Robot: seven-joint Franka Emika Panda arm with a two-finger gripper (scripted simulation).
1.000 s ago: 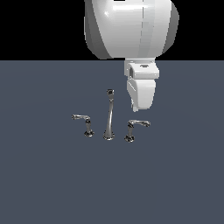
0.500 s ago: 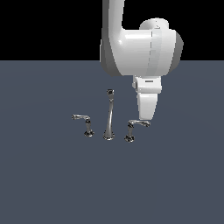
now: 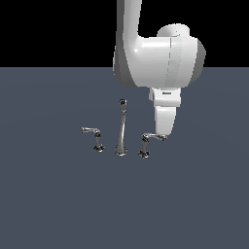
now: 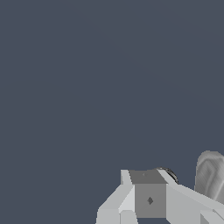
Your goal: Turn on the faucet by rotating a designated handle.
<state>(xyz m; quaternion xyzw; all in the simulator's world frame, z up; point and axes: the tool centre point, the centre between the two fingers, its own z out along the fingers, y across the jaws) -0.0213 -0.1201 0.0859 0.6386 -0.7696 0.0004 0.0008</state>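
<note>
exterior view: no readable writing showing anywhere. faucet [image 3: 121, 130] is sitting on the grey floor [image 3: 48, 204], handle [image 3: 149, 142] on the view's right of the spout, twin handle [image 3: 94, 137] on the left. gripper [image 3: 163, 134] is hanging at the lever's tip, not hiding it; contact unclear.

wrist view: gripper [image 4: 151, 199] is cut off by the frame, a chrome sliver [image 4: 169, 173] is peeking out, and a larger grey metal part shows at the right edge. can't tell if the jaws are apart or closed.
</note>
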